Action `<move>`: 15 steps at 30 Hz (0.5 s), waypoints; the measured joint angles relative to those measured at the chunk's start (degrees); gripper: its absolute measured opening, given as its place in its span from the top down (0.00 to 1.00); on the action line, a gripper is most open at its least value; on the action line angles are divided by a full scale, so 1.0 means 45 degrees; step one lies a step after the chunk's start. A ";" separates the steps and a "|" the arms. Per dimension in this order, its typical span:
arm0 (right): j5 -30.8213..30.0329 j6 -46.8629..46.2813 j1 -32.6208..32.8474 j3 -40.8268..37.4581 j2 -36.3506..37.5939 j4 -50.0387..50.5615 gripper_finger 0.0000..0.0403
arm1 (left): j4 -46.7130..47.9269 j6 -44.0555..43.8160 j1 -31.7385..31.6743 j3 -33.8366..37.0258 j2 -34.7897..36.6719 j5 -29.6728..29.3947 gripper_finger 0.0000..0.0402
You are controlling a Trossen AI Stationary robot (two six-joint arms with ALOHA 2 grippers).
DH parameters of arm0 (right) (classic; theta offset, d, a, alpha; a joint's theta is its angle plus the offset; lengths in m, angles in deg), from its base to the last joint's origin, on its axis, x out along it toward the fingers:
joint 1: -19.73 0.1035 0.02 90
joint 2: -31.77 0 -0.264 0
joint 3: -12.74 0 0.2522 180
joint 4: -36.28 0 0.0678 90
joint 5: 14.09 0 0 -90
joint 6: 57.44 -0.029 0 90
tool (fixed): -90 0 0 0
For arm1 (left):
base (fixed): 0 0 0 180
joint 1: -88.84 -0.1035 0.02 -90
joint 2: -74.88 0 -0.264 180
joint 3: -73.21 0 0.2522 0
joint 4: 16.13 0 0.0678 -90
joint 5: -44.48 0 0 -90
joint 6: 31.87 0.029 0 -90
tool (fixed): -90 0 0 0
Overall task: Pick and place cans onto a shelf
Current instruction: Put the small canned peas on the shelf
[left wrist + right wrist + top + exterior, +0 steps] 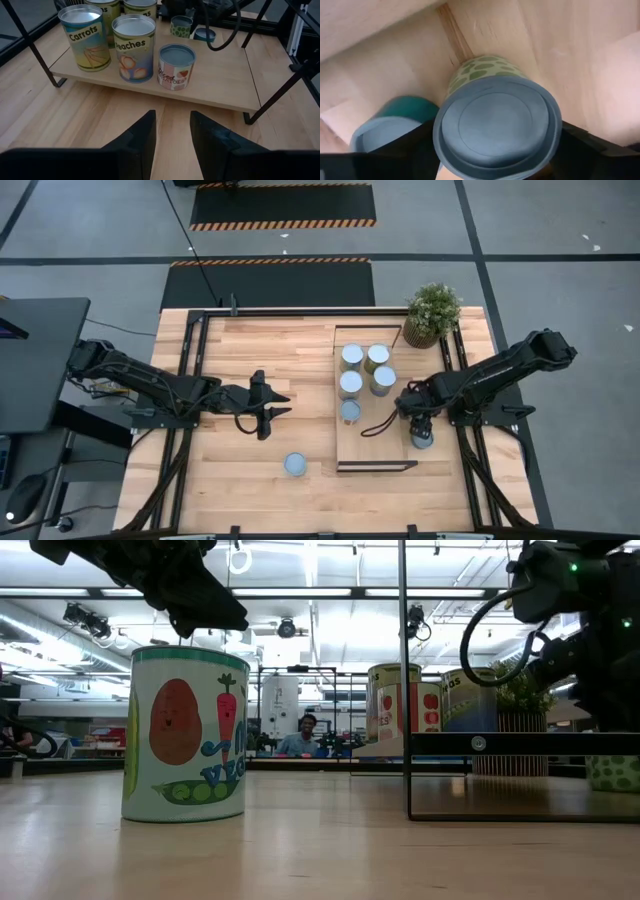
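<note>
Left gripper (268, 408) hovers over bare table (230, 470) left of centre, jaws parted with a narrow gap, holding nothing. Its wrist view looks past the two dark fingers (137, 142) toward the shelf (220, 80).

Single can (295, 465) stands alone on the table near the front edge, below and to the right of the left gripper, well apart from the shelf. In the low view this vegetable-label can (187, 735) stands upright in the foreground.

Shelf (390, 445) lies right of centre. Five cans on its board: four clustered at the far end in two pairs (352, 357), and a fifth (350, 412) just nearer, on the shelf's left side. Left wrist view shows labels: Carrots (86, 37), Peaches (134, 47), and a shorter can (175, 66) beside them, all upright.

Right gripper (421, 430) sits at the shelf's right edge, jaws either side of a green-spotted can (497, 125). A teal-sided can (395, 125) lies just beside it.

Potted plant (432, 313) stands at the table's far right corner, beyond the shelf.
</note>
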 joint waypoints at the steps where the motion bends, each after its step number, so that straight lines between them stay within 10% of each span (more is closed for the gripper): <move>1: -0.0004 0.0055 0.0000 0.0189 0.0004 0.0243 0.25 | -0.0004 0.0000 0.0000 0.0000 -0.0004 0.0000 0.69; 15: -0.0920 0.0650 0.0554 0.3943 -0.0289 0.0281 0.25 | -0.0537 0.0010 -0.0068 0.0000 -0.0005 0.0544 0.69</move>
